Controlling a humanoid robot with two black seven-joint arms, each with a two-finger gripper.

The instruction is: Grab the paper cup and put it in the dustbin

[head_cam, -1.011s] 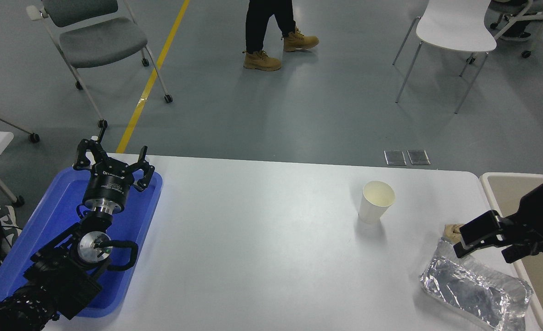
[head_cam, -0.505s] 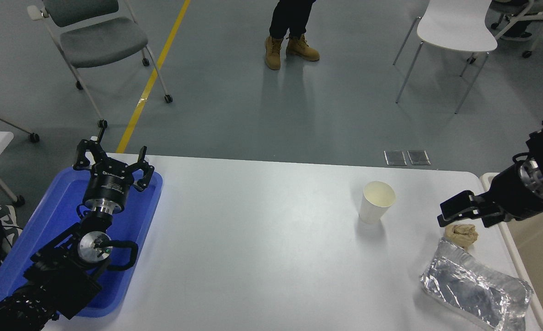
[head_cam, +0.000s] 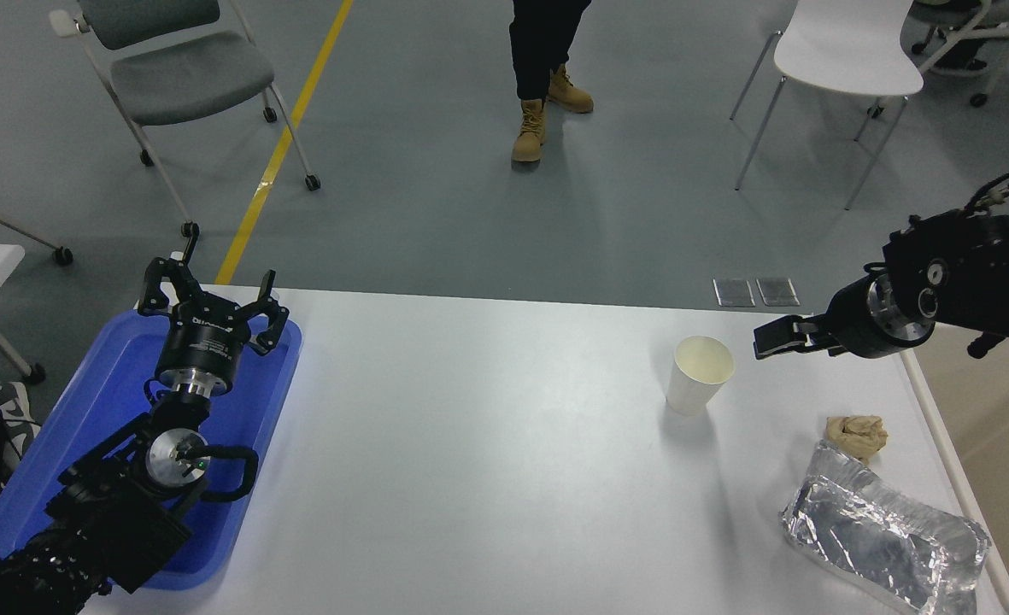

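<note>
The paper cup (head_cam: 699, 374) stands upright on the white table (head_cam: 487, 444), right of the middle, white outside and cream inside. My right gripper (head_cam: 769, 340) comes in from the right edge and points left. It hovers just right of the cup's rim, apart from it, open and empty. The dustbin (head_cam: 948, 461) is at the table's right end. Only its off-white rim and part of its beige inside show; my right arm covers its far corner. My left gripper (head_cam: 207, 299) is parked open over the blue tray.
A crumpled brown paper wad (head_cam: 859, 434) and a crinkled silver foil tray (head_cam: 884, 534) lie at the front right, near the dustbin. A blue tray (head_cam: 111, 401) is at the left. A person's legs and boots (head_cam: 542, 102) and chairs are beyond the table.
My right gripper has moved down and left, from over the brown wad and foil tray to just right of the cup's rim. The person beyond the table has stepped closer. The cup has not moved.
</note>
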